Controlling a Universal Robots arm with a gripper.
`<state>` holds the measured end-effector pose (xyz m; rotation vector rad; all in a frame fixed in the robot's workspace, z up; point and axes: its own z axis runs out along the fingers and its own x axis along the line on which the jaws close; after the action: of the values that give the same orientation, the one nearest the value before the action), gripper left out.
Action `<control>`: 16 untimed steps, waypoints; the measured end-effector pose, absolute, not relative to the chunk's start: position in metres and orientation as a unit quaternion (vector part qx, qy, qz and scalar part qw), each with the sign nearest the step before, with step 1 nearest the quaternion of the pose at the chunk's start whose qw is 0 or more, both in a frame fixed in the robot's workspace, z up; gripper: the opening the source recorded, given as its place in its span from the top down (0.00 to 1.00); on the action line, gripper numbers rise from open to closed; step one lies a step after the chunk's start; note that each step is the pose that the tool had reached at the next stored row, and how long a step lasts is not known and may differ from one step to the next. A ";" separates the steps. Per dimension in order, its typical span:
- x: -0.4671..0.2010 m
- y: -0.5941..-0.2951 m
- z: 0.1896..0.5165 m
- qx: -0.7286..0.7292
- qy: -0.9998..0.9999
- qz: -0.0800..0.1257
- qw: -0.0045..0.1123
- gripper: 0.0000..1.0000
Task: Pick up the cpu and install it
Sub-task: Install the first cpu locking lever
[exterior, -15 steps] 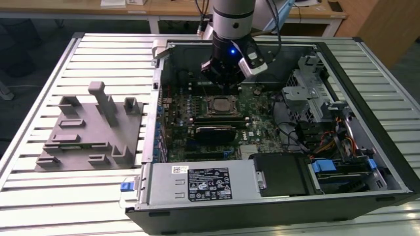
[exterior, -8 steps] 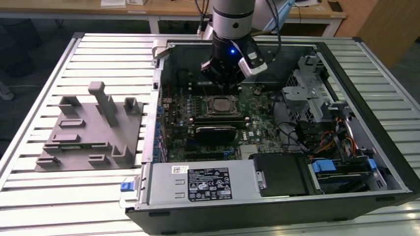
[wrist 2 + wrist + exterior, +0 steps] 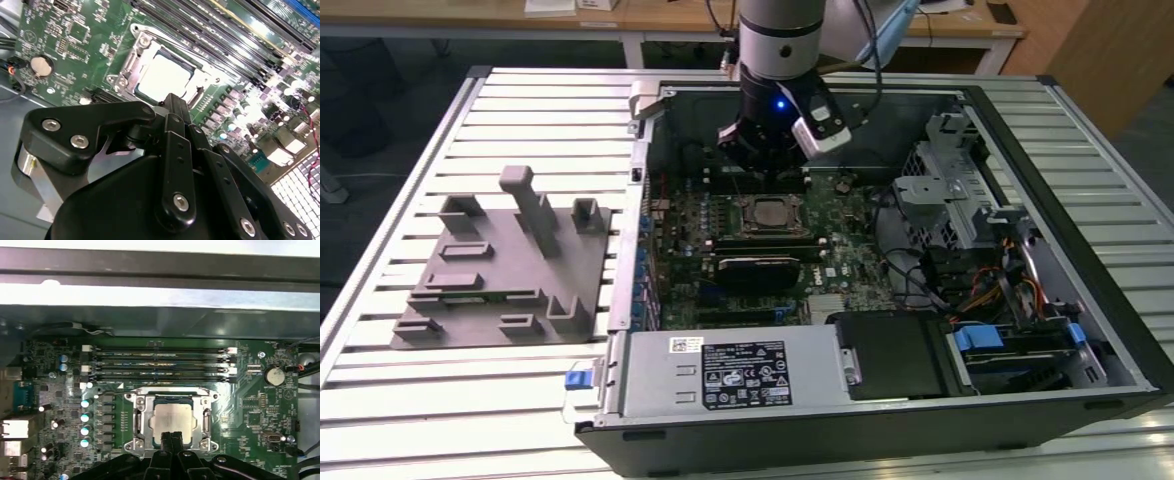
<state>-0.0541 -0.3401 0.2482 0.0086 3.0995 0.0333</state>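
The cpu, a silvery square chip, lies flat inside the metal socket frame on the green motherboard of the opened computer case. My gripper hangs a little way above the chip. Its two black fingers are pressed together and hold nothing. In both wrist views the fingertips cover part of the chip's edge.
Grey plastic fixture blocks stand on the slatted table at the exterior view's left. Inside the case are memory slots, a coin battery, a power supply, a drive cage and loose cables.
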 end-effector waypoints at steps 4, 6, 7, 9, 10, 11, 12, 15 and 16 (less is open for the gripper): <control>-0.060 -0.340 0.248 0.003 1.000 0.011 0.021 0.89; -0.064 -0.340 0.248 0.003 1.000 0.011 0.021 0.89; -0.065 -0.340 0.248 0.003 1.000 0.011 0.021 0.89; -0.069 -0.340 0.248 0.003 1.000 0.011 0.021 0.89; -0.071 -0.340 0.248 0.003 1.000 0.011 0.021 0.89; -0.072 -0.340 0.248 0.003 1.000 0.011 0.021 0.89; -0.074 -0.340 0.248 0.003 1.000 0.011 0.021 0.89; -0.078 -0.340 0.248 0.003 1.000 0.011 0.021 0.89; -0.080 -0.340 0.248 0.003 1.000 0.011 0.021 0.89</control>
<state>-0.0796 -0.3402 0.2481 0.0086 3.0995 0.0333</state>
